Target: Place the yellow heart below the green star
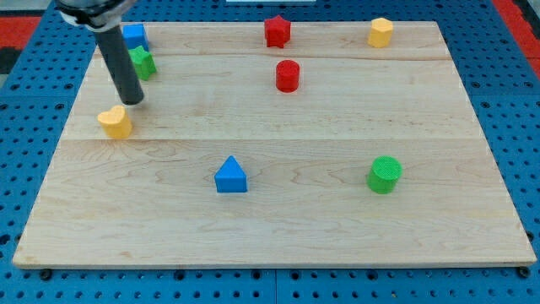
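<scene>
So the board (278, 219) is a pale wooden slab sitting on a blue pegboard (25, 93). My tip (133, 101) is down at the board's surface over at the view's left, about 10 o'clock from the board's middle. It's just a bare rod, nothing to open or close, and it isn't holding anything.

The yellow heart (115, 122) sits right at the tip's 7 o'clock, just beside it. Can't tell if they're actually touching, looks like a sliver of a gap. The green star (142, 62) is at the tip's 12 o'clock, partly behind the rod, so the heart is at roughly 7 o'clock from the star with the tip in between them. A blue block (135, 35) is tucked right at the star's 12 o'clock, at the board's top edge; shape's hard to make out since the rod covers some of it.

Rest of the stuff: a red star (277, 31) at the top middle, a red cylinder (288, 75) just at its 6 o'clock, a yellow block (380, 32) at the top right, looks hexagon-ish. A blue triangle (230, 176) lies at about 7 o'clock from the middle, and a green cylinder (385, 175) at about 4 o'clock, well apart from everything.
</scene>
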